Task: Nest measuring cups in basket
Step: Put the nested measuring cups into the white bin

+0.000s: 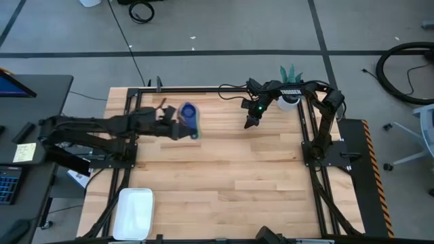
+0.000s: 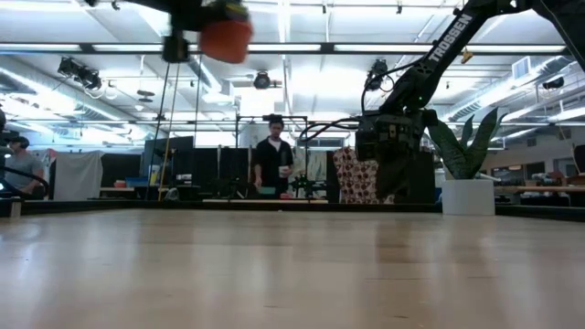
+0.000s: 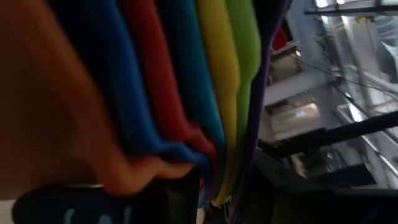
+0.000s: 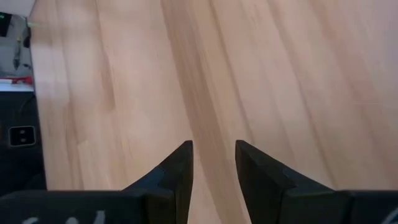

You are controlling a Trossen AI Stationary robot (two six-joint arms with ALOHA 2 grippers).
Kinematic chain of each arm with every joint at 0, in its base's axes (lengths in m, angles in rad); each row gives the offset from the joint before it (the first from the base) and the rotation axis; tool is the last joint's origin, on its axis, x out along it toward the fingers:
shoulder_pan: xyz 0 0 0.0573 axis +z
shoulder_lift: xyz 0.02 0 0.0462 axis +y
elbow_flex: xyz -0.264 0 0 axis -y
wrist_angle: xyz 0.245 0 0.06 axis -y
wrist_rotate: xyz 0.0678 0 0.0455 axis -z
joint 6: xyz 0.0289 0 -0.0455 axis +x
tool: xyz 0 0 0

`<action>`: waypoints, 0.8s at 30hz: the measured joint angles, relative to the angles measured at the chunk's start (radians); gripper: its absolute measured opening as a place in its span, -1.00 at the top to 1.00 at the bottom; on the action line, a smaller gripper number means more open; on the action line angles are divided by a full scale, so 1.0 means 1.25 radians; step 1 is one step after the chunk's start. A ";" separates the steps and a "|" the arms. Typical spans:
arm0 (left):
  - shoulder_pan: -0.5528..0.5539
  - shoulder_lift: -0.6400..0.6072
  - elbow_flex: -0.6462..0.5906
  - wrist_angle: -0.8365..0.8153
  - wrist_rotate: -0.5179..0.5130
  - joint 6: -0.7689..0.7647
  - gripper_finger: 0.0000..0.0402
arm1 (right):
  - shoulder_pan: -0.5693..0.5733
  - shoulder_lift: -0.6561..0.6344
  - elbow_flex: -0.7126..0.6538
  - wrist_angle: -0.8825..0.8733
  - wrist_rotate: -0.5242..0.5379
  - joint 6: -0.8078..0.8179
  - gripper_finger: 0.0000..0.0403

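Left end effector [image 1: 178,123] pinching nested measuring cups [image 1: 189,118], raised above table [image 1: 224,176] — basket [image 1: 134,213] well apart. Right end effector [image 4: 213,163] spread, hovering, holding nothing.

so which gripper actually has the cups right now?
The left gripper: it holds the nested measuring cups raised off the table. The right gripper hangs empty near the plant, fingers parted over bare wood.

A white potted plant [image 1: 290,99] stands near the table's [image 1: 224,183] far right corner; a person [image 2: 273,157] stands in the room beyond.
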 joint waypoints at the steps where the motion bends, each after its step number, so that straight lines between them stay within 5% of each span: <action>1: -0.007 -0.028 0.000 -0.039 -0.021 0.003 0.58 | 0.000 0.000 0.000 0.000 -0.007 0.000 0.38; 11: -0.097 -0.252 0.000 -0.382 -0.149 0.011 0.58 | 0.018 -0.011 0.000 0.005 -0.071 0.069 0.38; 24: -0.240 -0.346 0.000 -0.556 0.049 -0.017 0.58 | 0.067 -0.183 0.000 0.225 -0.068 0.292 0.40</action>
